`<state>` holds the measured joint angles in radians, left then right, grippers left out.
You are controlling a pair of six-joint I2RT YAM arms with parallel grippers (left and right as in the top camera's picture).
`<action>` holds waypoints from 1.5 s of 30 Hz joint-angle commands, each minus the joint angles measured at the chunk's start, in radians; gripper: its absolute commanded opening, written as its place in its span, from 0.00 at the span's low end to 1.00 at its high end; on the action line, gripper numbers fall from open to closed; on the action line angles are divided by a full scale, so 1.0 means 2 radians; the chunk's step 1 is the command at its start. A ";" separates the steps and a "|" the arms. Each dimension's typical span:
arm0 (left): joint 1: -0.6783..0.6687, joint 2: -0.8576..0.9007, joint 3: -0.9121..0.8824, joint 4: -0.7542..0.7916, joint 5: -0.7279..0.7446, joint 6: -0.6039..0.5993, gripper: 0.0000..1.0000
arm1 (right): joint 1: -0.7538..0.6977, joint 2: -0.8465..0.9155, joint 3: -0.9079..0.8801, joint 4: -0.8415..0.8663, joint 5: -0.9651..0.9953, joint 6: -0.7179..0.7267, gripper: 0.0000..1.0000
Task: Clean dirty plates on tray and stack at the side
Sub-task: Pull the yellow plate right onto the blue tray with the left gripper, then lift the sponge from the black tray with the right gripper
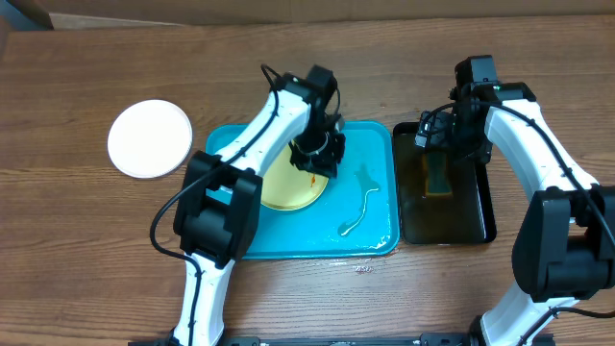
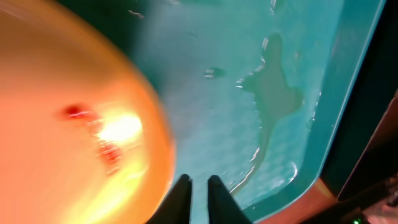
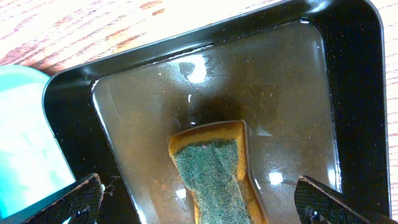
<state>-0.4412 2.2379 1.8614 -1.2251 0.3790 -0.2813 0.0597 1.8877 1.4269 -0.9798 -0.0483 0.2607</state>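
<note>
The turquoise tray (image 1: 370, 144) lies mid-table. A pale yellow plate with a pale centre (image 1: 283, 187) lies in its left half. In the left wrist view the plate (image 2: 56, 124) is blurred and orange-yellow, with small red smears. My left gripper (image 1: 315, 159) hovers over the plate's right edge. Its fingers (image 2: 199, 193) are together with nothing between them, just right of the rim. A white plate (image 1: 149, 138) lies on the table to the left. A second white plate is not seen apart from it. My right gripper (image 1: 437, 154) is wide open over the sponge (image 3: 214, 174).
The narrow black tray (image 1: 480, 216) stands right of the turquoise tray and holds shallow water and the green-topped yellow sponge (image 1: 437, 176). Its rim also shows in the right wrist view (image 3: 348, 37). Puddles and a wet streak (image 1: 357, 216) lie on the turquoise tray's right half.
</note>
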 commanded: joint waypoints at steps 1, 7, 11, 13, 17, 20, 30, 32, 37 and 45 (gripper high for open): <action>0.030 -0.056 0.056 -0.027 -0.089 -0.004 0.28 | 0.000 -0.011 0.010 0.002 -0.003 0.001 1.00; 0.086 -0.073 0.066 -0.073 -0.179 -0.024 0.58 | 0.000 -0.011 0.010 0.002 -0.003 0.001 1.00; 0.114 -0.068 0.029 -0.072 -0.175 -0.023 0.54 | 0.000 -0.011 0.010 0.002 -0.003 0.001 1.00; 0.119 -0.067 -0.001 -0.055 -0.175 -0.020 0.53 | 0.000 -0.011 0.010 0.002 -0.003 0.001 1.00; 0.119 -0.066 -0.058 -0.013 -0.178 -0.020 0.52 | 0.000 -0.011 0.010 0.002 -0.003 0.001 1.00; 0.122 -0.066 -0.088 0.013 -0.180 -0.023 0.52 | 0.000 -0.011 0.010 0.002 -0.003 0.001 1.00; 0.126 -0.066 -0.179 0.136 -0.181 -0.030 0.52 | 0.000 -0.011 0.010 0.002 -0.003 0.001 1.00; 0.127 -0.066 -0.187 0.150 -0.180 -0.030 0.52 | 0.000 -0.011 0.010 0.002 -0.003 0.001 1.00; 0.127 -0.066 -0.188 0.158 -0.181 -0.032 0.52 | 0.000 -0.011 0.010 0.012 -0.003 0.001 1.00; 0.126 -0.066 -0.192 0.158 -0.204 -0.031 0.39 | 0.000 -0.011 0.010 0.034 -0.026 0.001 1.00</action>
<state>-0.1944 2.0968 1.4952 -0.9115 0.0086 -0.3378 0.0597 1.8877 1.4269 -0.8913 -0.0685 0.2619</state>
